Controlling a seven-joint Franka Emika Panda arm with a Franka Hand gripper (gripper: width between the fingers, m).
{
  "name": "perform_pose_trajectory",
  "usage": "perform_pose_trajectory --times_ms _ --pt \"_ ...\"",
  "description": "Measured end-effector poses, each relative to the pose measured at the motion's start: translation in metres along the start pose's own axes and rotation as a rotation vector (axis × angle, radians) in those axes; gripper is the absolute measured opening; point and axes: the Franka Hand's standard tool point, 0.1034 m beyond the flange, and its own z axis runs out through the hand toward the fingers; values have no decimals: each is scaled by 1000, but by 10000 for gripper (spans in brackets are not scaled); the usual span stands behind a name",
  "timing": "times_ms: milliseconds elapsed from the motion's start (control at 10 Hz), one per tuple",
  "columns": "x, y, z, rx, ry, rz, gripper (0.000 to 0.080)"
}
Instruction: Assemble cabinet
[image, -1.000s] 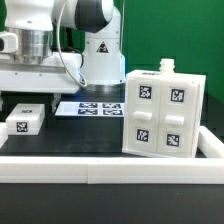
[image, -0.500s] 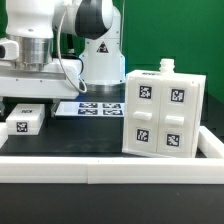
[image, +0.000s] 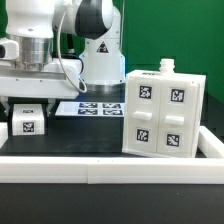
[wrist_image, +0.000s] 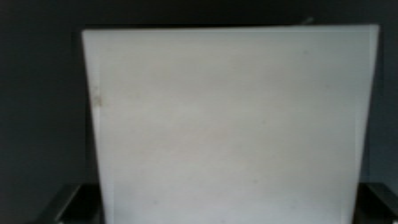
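Cabinet: the cabinet (image: 163, 112) stood upright on the black table (image: 75, 140) at the exterior view's right, just behind the near white rail (image: 110, 166) and well apart from the arm.
Gripper: the gripper (image: 28, 100) hung at the exterior view's left, directly over a small tagged block (image: 27, 122). Jaw opening and any contact with the block: partly open, closed on the block.
Handling: judged light, thin-walled plastic; stiff overall, but the panels would likely flex if squeezed. Smooth faces, so probably slippery.
Grasp point: the body looked too wide for the jaws. Best bet was a wall edge or the small stub on top (image: 166, 67), and pushing rather than lifting.
Hidden: the cabinet's far and right faces and its inside weren't visible, and its open side was unknown.
Wrist view: filled by a blurred plain white face (wrist_image: 231, 115), probably the block; fingertips weren't readable and the cabinet wasn't in it.
Marker board: the marker board (image: 95, 108) lay far centre, partly cut off by the cabinet.
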Motion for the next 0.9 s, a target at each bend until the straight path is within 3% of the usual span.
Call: perform_pose_trajectory --times_ms 200,500,700,900 --pt "0 -2 -3 8 -7 0 565" --pt "14 -26 -67 65 11 -17 566" --pt "27 -39 -103 78 49 24 566" --pt "45 -71 -141 88 46 132 566"
